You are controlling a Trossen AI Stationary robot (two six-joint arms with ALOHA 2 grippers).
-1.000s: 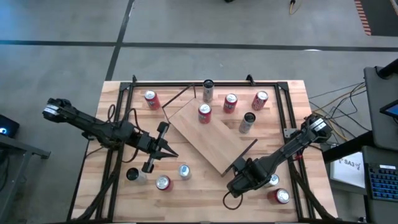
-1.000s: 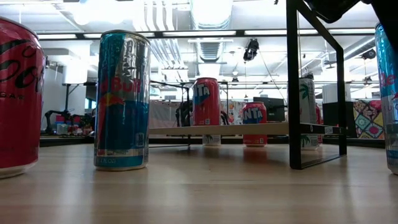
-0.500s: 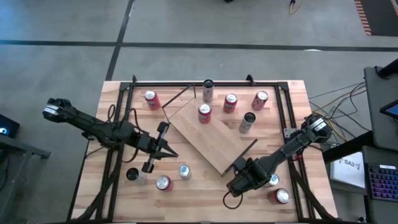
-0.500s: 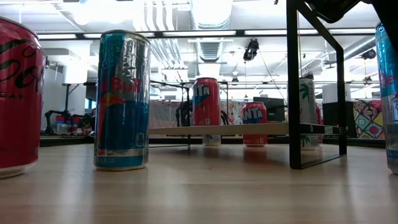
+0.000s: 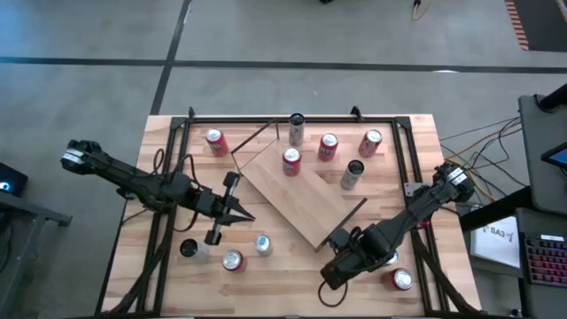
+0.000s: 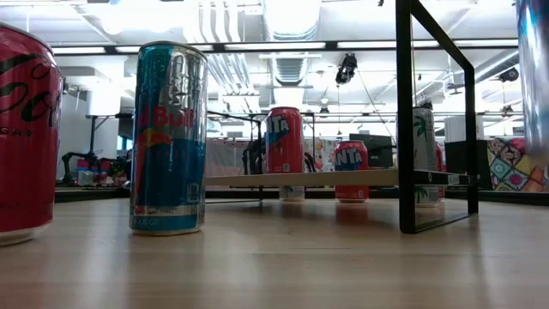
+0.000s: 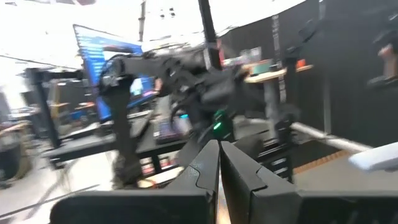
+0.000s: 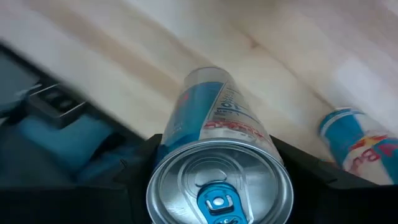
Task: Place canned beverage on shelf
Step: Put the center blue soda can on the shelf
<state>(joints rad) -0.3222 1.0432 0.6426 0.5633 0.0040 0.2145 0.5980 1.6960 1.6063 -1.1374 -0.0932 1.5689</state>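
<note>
Canned beverage, slim blue-and-silver can w/ silver pull-tab top (image 8: pixel 219 168): gripped betw. the two dark fingers (image 8: pixel 298 163) of right gripper (image 5: pixel 376 257), jaws part-closed on its sides. Sits near front right of the plank tabletop w/ black frame (image 5: pixel 416 133); in low view its base shows clear of the tabletop, at upper right edge (image 6: pixel 533 77).
Shelf, flat rect. light-wood board w/ thin dark rim (image 5: pixel 310 208): lies diagonally mid-table, raised on black frame. One red can w/ silver top (image 5: pixel 291 160) stands on it, upright.
Other cans, on table: red can (image 5: pixel 213 141) at back left; dark can (image 5: pixel 296 128), red can (image 5: pixel 328 146), red can (image 5: pixel 369 142) and dark tilted can (image 5: pixel 353 174) at back, beside shelf; second blue-silver can (image 5: pixel 262 245), red can (image 5: pixel 232 260), dark can (image 5: pixel 189 250) front left; red can (image 5: pixel 400 279) front right, just beside right gripper.
Left gripper (image 5: pixel 241 216): fingers (image 7: pixel 202 174) pressed together, nothing held; above table left of shelf, apart from all cans.
</note>
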